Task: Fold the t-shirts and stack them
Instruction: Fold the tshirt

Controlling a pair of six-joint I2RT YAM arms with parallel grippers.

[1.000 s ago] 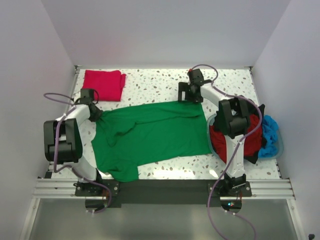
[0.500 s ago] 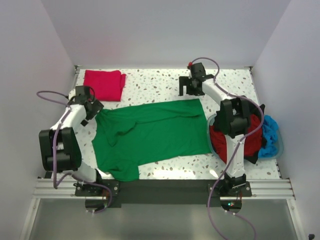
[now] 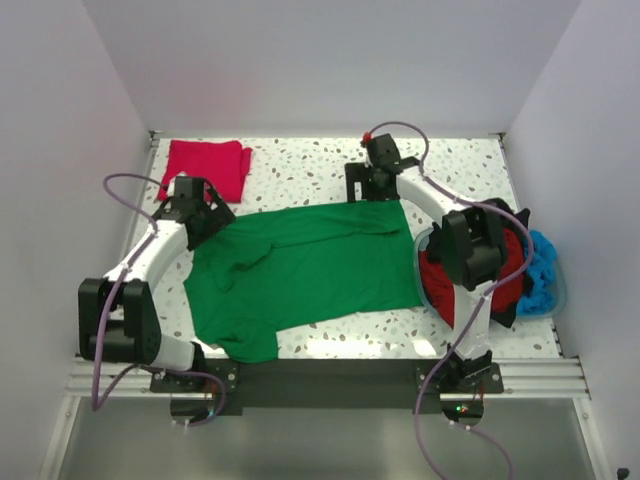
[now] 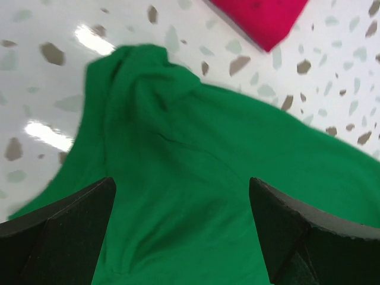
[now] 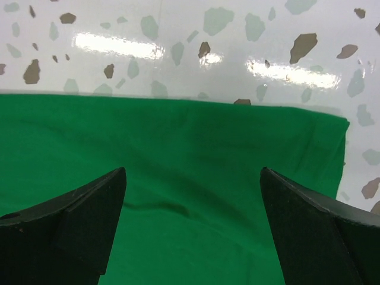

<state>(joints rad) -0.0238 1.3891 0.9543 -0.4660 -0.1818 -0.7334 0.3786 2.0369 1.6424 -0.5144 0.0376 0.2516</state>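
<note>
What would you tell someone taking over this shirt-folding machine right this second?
Left gripper: open, holding nothing, above the far-left part of the green shirt.
Right gripper: open, above that shirt's far edge, near its right corner.
The shirt lies spread out, unfolded.
Crimson shirt: folded, far left.
Dark red shirt and blue shirt: heaped in the basket.
Left: fold green, stack, then the rest.

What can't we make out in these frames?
- Top view: the right arm hides much of the basket, so shirts beyond the dark red t-shirt and blue t-shirt cannot be counted.
- Top view: the left gripper covers the green t-shirt's far-left corner.
- Wrist views: whether left or right gripper touches cloth; no side angle.
- Left wrist view: the top edge crops the crimson t-shirt to a corner.
</note>
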